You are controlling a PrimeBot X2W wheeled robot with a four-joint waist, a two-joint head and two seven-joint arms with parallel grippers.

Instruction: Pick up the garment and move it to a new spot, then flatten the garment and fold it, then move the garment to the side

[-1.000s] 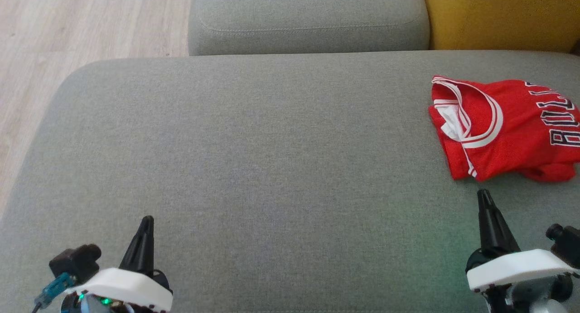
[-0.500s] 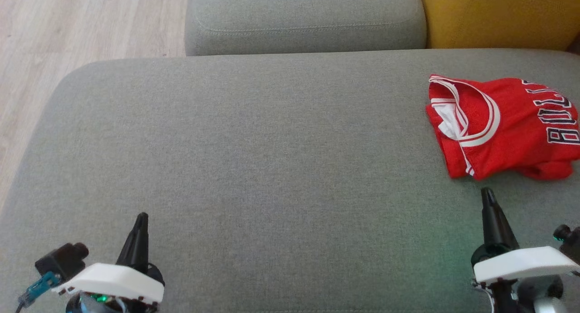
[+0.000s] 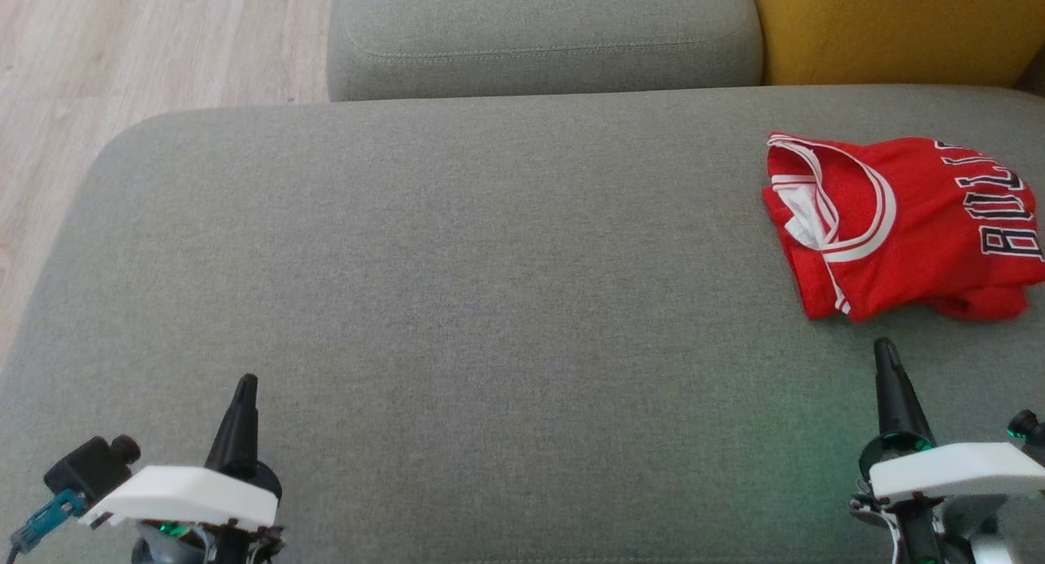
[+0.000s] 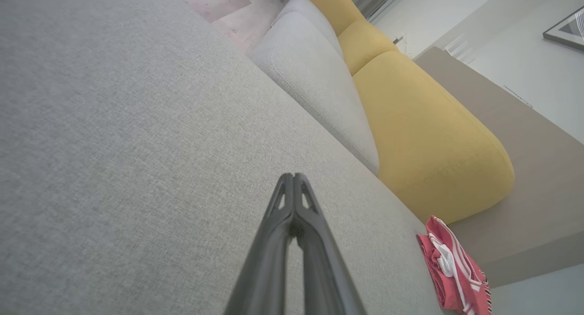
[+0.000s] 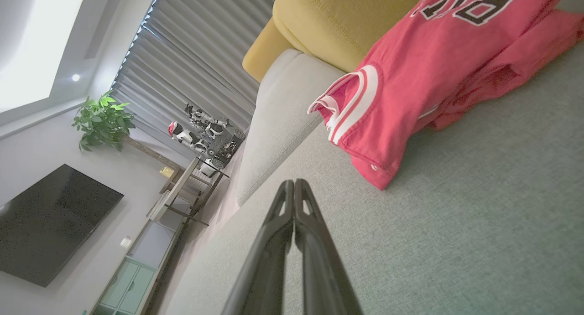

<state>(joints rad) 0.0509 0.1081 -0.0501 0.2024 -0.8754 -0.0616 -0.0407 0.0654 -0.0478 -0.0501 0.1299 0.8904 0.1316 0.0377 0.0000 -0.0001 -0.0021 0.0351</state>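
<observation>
Garment (image 3: 898, 225), red jersey, bunched at far right of cushion (image 3: 490, 303), near R gripper (image 3: 884, 345); L gripper (image 3: 245, 380) well apart; both finger pairs closed, empty.

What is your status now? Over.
Left claw shut, empty. Right claw shut, empty, just short of red jersey. Jersey bunched on grey cushion. Only bare cushion between.

The red garment (image 3: 898, 237) carries black, white-edged block lettering (image 3: 1000, 209) across its chest. In the head view it runs sideways and reads "BULL" before the garment's edge cuts it off. In the right wrist view only cropped letter parts (image 5: 474, 5) show on the garment (image 5: 433, 64), too partial to read.
</observation>
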